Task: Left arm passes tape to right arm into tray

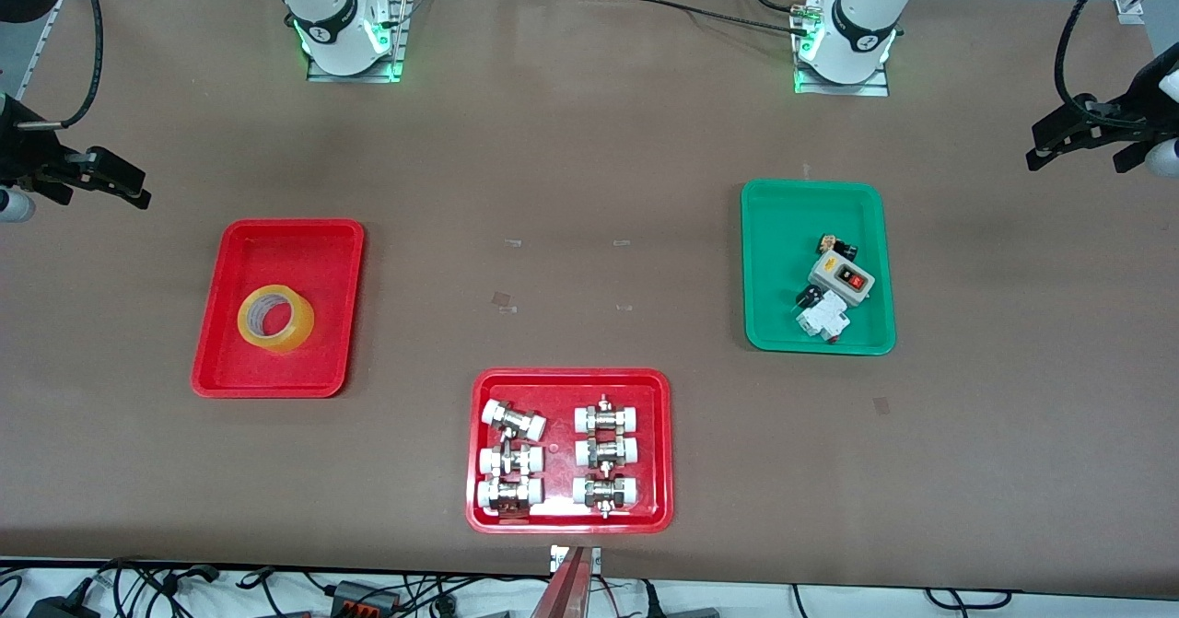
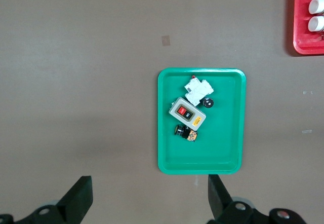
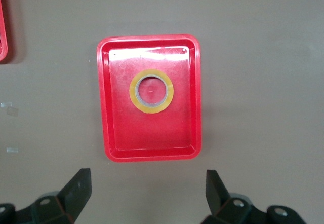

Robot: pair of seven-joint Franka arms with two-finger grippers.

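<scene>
The tape (image 1: 300,328), a yellow roll with a whitish core, lies flat in the plain red tray (image 1: 295,250) at the right arm's end of the table. The right wrist view shows the tape (image 3: 133,92) in the middle of the tray (image 3: 152,135). My right gripper (image 1: 143,190) is open and empty, up in the air over bare table beside the tray's edge; its fingers stand wide apart in its wrist view (image 3: 147,176). My left gripper (image 1: 1033,145) is open and empty, up over bare table at the left arm's end (image 2: 148,183).
A green tray (image 1: 783,231) with a switch box and small electrical parts lies toward the left arm's end; it also shows in the left wrist view (image 2: 202,153). A red tray (image 1: 571,386) of white-capped metal fittings lies nearest the front camera, mid-table.
</scene>
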